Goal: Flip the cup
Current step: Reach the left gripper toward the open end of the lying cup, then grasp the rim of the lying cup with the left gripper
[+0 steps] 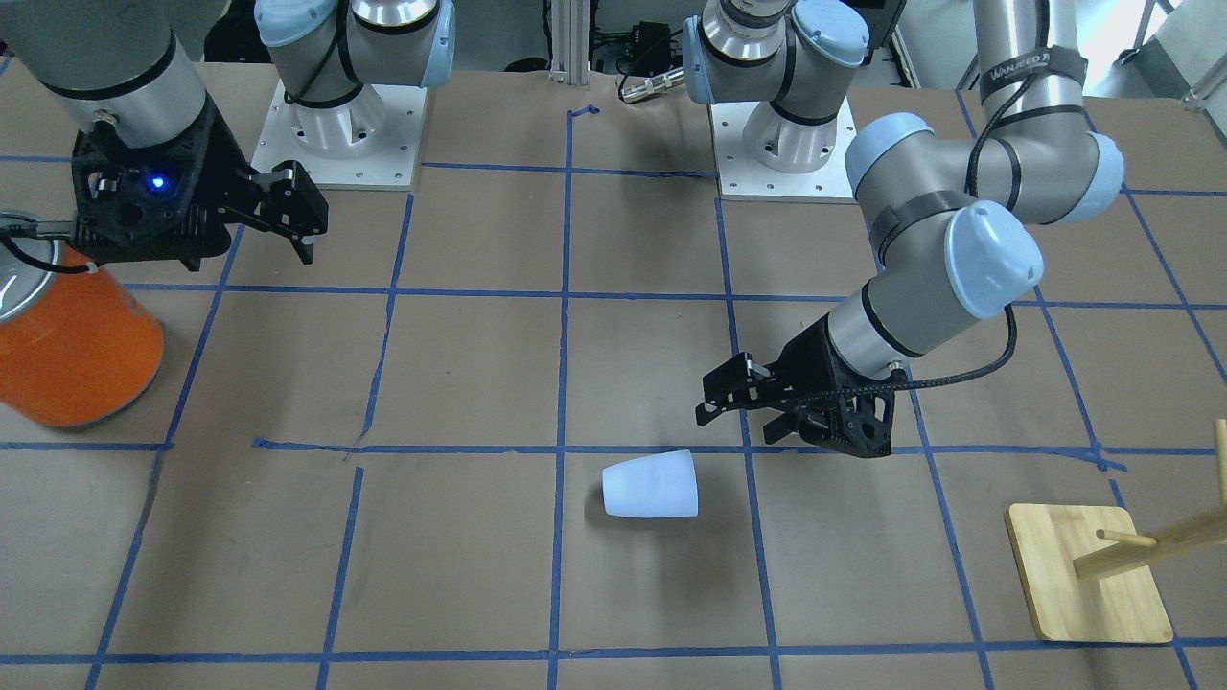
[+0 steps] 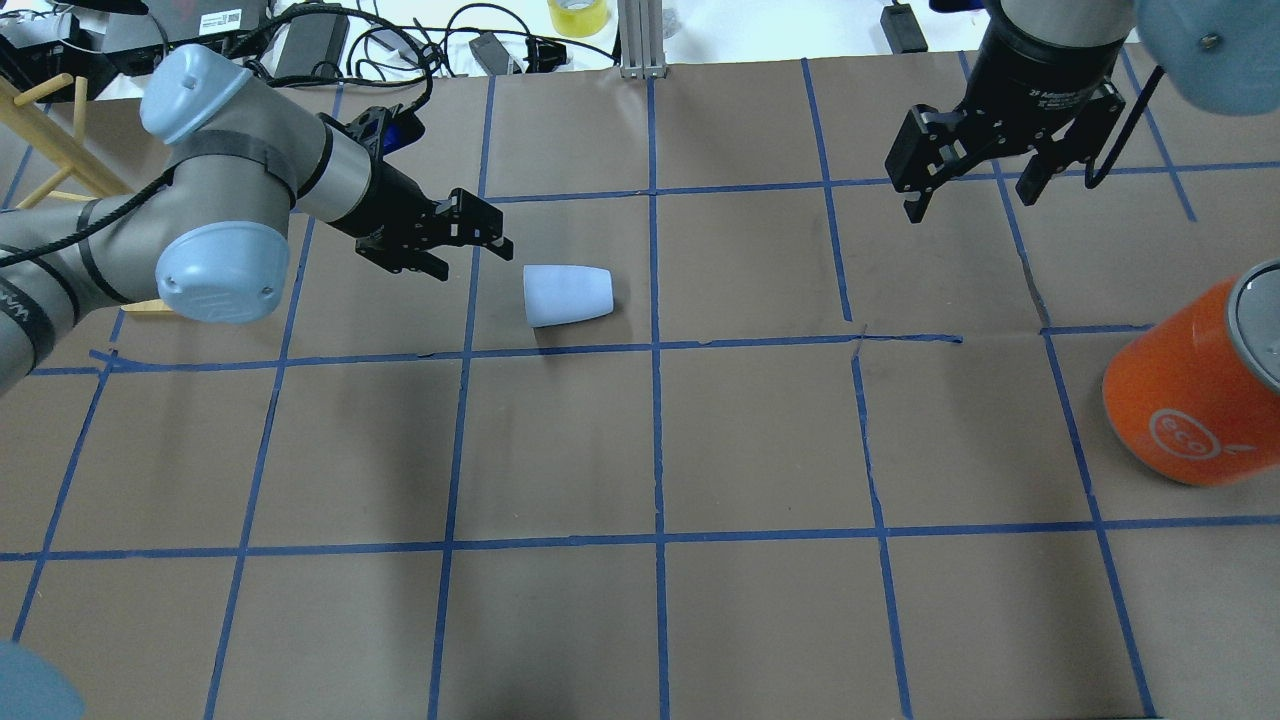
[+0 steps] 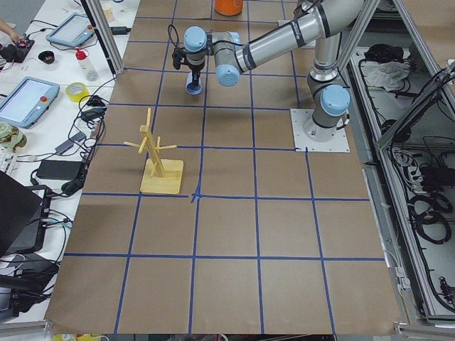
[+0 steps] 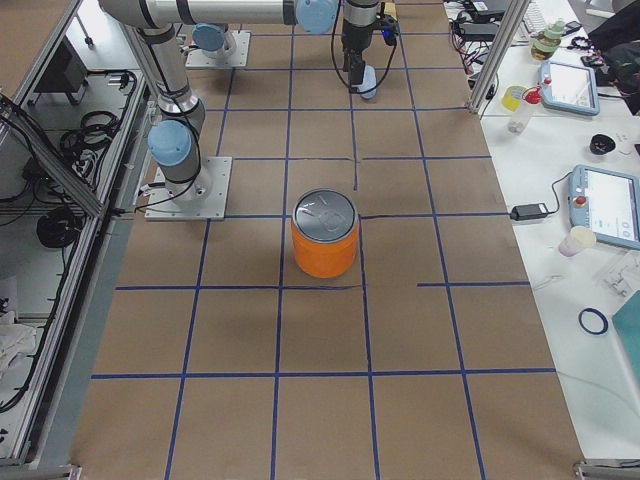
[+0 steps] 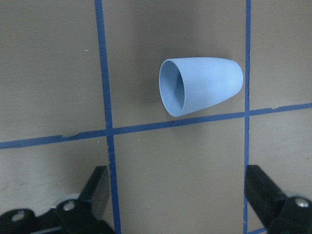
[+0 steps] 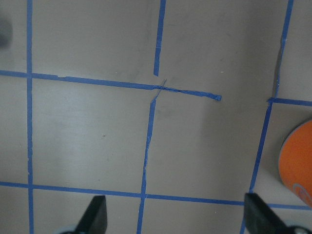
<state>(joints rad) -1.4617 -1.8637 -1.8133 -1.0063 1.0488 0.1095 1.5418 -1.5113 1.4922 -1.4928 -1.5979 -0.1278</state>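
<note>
The pale blue-white cup (image 1: 650,485) lies on its side on the brown table, its open mouth turned toward my left gripper. It also shows in the overhead view (image 2: 567,295) and the left wrist view (image 5: 200,87), where the blue inside is visible. My left gripper (image 1: 736,422) is open and empty, hovering a short way from the cup's mouth, apart from it; it shows too in the overhead view (image 2: 472,255) and the left wrist view (image 5: 178,195). My right gripper (image 2: 970,205) is open and empty, far from the cup, above bare table (image 6: 175,219).
A large orange can (image 2: 1190,400) with a metal lid stands on the right arm's side, below the right gripper (image 1: 305,225). A wooden peg rack on a square base (image 1: 1088,575) stands beyond the left arm. Blue tape lines grid the table.
</note>
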